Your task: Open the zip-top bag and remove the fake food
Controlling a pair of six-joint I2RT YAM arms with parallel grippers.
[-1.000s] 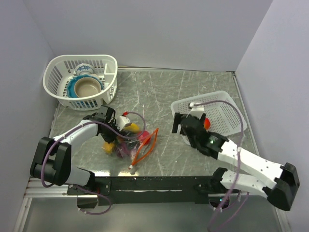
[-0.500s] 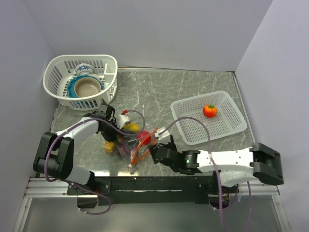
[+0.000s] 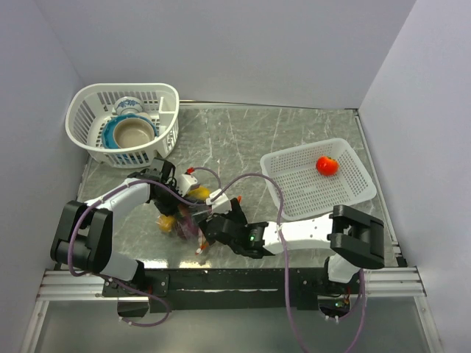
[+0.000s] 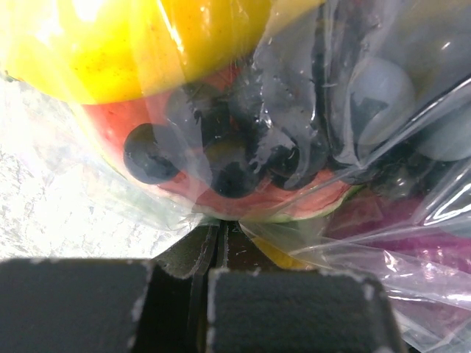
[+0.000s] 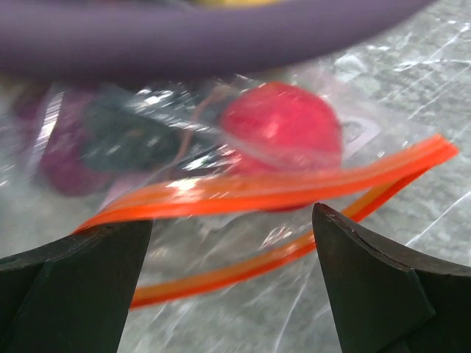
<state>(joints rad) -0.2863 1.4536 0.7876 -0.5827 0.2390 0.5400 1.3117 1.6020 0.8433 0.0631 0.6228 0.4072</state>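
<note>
zip-top bag (image 3: pixel 184 223) lies on the counter (image 3: pixel 243 140) close to the near edge, left of centre. Its orange zip strip (image 5: pixel 265 193) is parted into two lines, so the mouth is open.

left end effector (image 4: pixel 218 239) is clenched on the bag's clear film. In the wrist view both pads are together with plastic coming out between them.

right end effector (image 5: pixel 229 220) is released. Its fingers (image 5: pixel 372 287) are spread wide, one on either side of the zip strip, low at the bag mouth. Can't tell whether they touch it.

fake food in the bag:
- yellow fruit (image 4: pixel 140 44)
- dark grapes (image 4: pixel 221 158) pressed against a red piece
- pink-red round piece (image 5: pixel 283 131) just behind the strip
- something purple (image 4: pixel 383 220), shape unclear through the film

One red tomato (image 3: pixel 327 165) is out of the bag, sitting in the white basket (image 3: pixel 294 198) by the right edge. A second white basket (image 3: pixel 79 110) at the far-left corner holds blue-and-white bowls (image 3: pixel 132 132).
</note>
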